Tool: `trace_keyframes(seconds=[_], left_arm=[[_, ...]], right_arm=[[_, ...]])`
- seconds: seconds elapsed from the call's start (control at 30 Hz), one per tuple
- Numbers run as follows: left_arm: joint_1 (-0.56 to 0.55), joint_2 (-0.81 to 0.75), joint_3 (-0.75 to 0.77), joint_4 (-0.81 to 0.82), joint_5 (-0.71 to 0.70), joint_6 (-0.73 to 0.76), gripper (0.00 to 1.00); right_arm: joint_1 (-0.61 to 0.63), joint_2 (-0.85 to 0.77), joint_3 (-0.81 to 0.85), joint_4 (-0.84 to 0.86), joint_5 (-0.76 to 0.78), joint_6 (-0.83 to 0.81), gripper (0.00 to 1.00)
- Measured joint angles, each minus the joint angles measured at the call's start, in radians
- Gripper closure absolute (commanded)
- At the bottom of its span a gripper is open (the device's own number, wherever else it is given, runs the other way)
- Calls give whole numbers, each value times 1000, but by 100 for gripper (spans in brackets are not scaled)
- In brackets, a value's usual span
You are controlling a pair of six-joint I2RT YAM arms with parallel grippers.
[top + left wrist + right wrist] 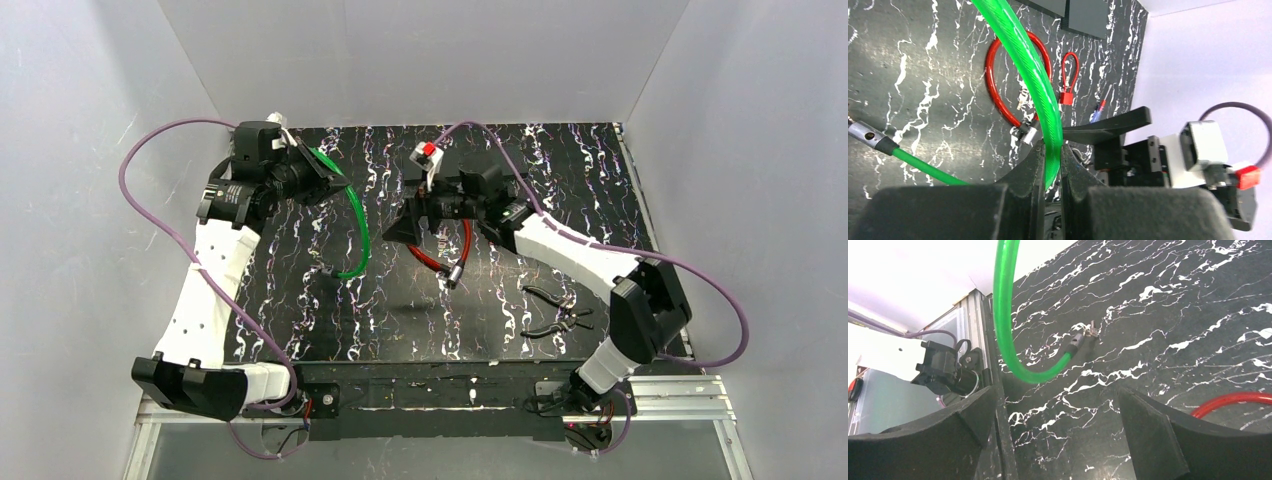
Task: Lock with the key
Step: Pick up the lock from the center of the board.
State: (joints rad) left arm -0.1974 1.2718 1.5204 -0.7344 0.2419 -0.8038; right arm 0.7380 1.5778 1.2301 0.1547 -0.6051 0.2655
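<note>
Left end effector (322, 178) clenched on the green cable lock (360, 225); right end effector (405, 230) spread wide, empty, the red cable lock (432, 260) at its 4 o'clock.

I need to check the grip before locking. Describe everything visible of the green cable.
The green cable is a glossy, see-through green plastic-sheathed line with a fine weave showing inside. The left claw is shut on it near one end, holding that part above the black marbled table. From there it sweeps in a wide arc down to a dark collar and silver metal tip, which appears to rest on the table.
</note>
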Motion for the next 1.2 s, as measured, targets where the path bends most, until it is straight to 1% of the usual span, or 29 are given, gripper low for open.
trace_keyframes(seconds=[0.17,0.23,0.33,0.4,0.47,0.5,0.53,0.6,0.63,0.67,0.73,0.83,0.93,1.03,1.1,1.13,1.2], left_arm=[[21,5,0,10,39,-80,100],[36,12,0,24,63,-114,100],[57,22,0,40,88,-155,100],[73,25,0,49,105,-184,100],[89,26,-1,58,123,-210,100],[98,26,-1,61,131,-223,100],[108,26,-2,67,142,-237,100],[124,26,-7,79,156,-257,100],[132,26,-13,87,163,-265,100],[139,26,-22,97,168,-271,99],[153,26,-49,120,180,-278,91],[177,25,-88,141,217,-264,70],[200,15,-116,153,270,-198,45],[222,-11,-125,146,340,-87,26],[233,-35,-123,130,393,15,10],[240,-48,-116,111,425,85,4],[245,-65,-83,57,481,230,2]], right_arm=[[49,69,55,1,43,2,3],[63,83,68,8,58,7,6],[84,102,78,31,73,20,14],[97,115,82,37,84,23,23],[107,125,83,37,97,21,36],[112,129,83,36,105,20,45],[115,133,83,36,112,19,57],[121,137,83,38,121,17,84],[123,137,83,38,124,13,95],[124,137,83,38,122,5,99],[128,137,86,31,115,-14,99],[124,136,110,-25,84,-44,99],[95,133,146,-72,17,-58,99],[39,108,158,-104,-63,-59,99],[4,85,158,-116,-116,-59,99],[-13,73,158,-123,-141,-59,99],[-41,46,158,-132,-195,-59,99]])
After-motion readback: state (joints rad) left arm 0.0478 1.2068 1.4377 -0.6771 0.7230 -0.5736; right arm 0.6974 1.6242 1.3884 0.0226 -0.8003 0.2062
